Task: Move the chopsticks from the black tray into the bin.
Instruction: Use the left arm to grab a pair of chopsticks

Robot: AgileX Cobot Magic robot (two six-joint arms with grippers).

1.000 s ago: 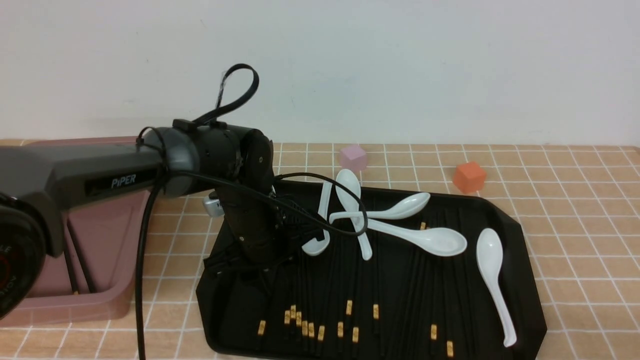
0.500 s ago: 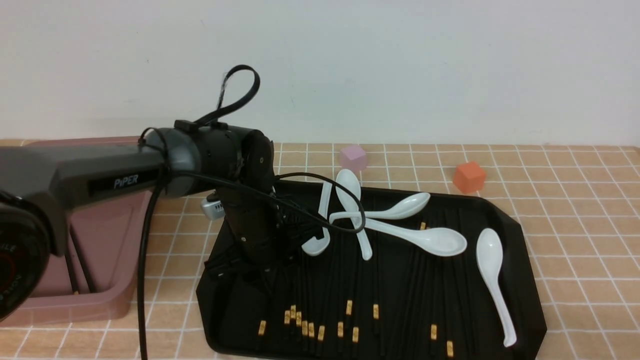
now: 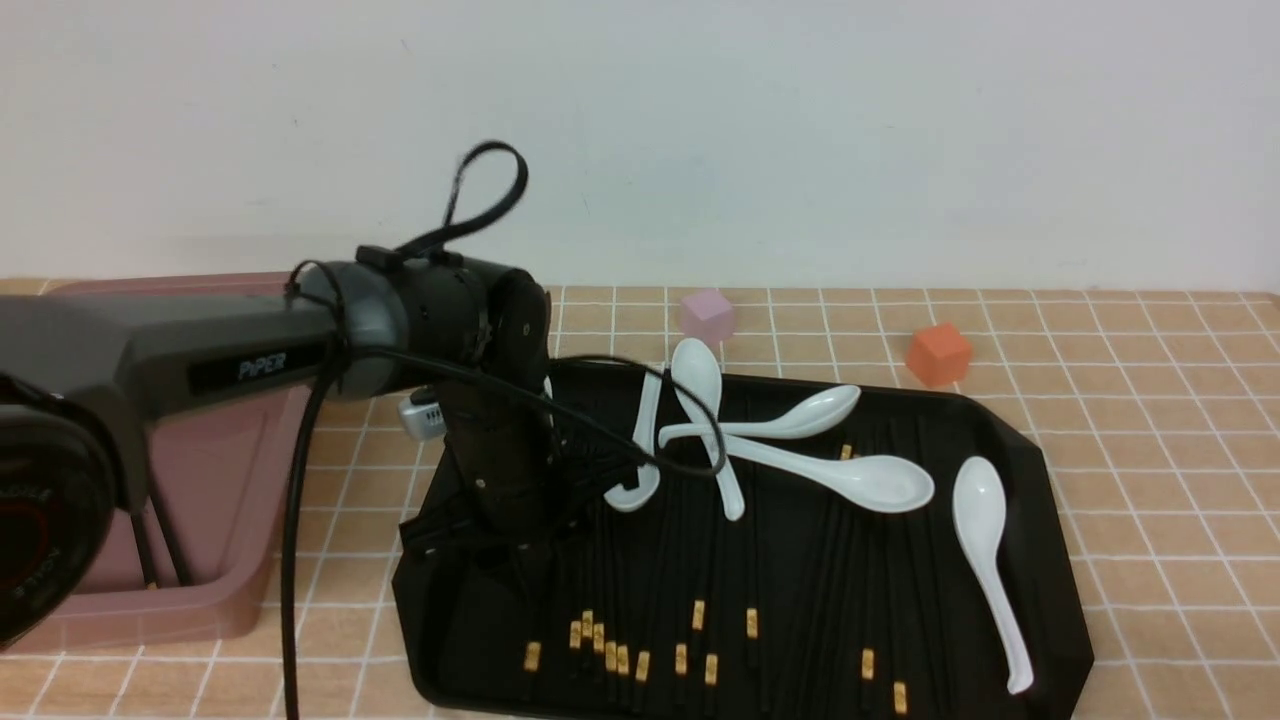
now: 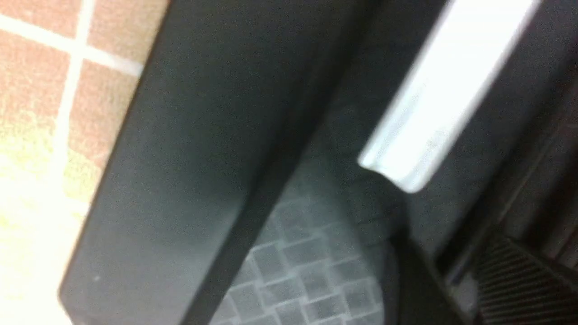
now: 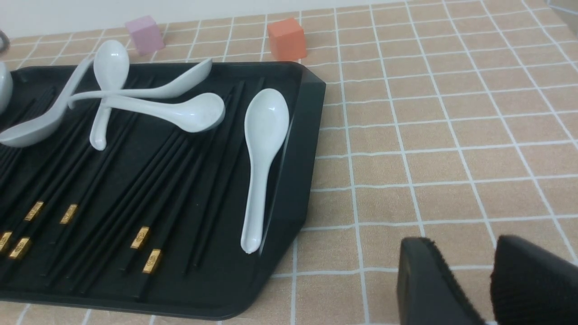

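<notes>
Right now the chopsticks (image 3: 698, 600) lie fanned on the floor of the black tray (image 3: 1062, 560), spreading right of the left fingers (image 4: 519, 275) and toward the camera from them, gold bands at the near ends. The left fingers are down at the tray's left end, spread apart. No stick is visibly clamped, and the wrist view is too blurred to show contact. The bin (image 3: 200, 600) sits left of those fingers, beside the tray, with two thin dark sticks inside. The white spoons (image 3: 860, 480) lie to their right, over the sticks. The right fingers (image 5: 528, 280) are open and empty, over bare surface (image 5: 451, 135) off the tray's right side. A pink cube (image 3: 707, 313) and an orange cube (image 3: 938, 353) sit beyond the tray.
</notes>
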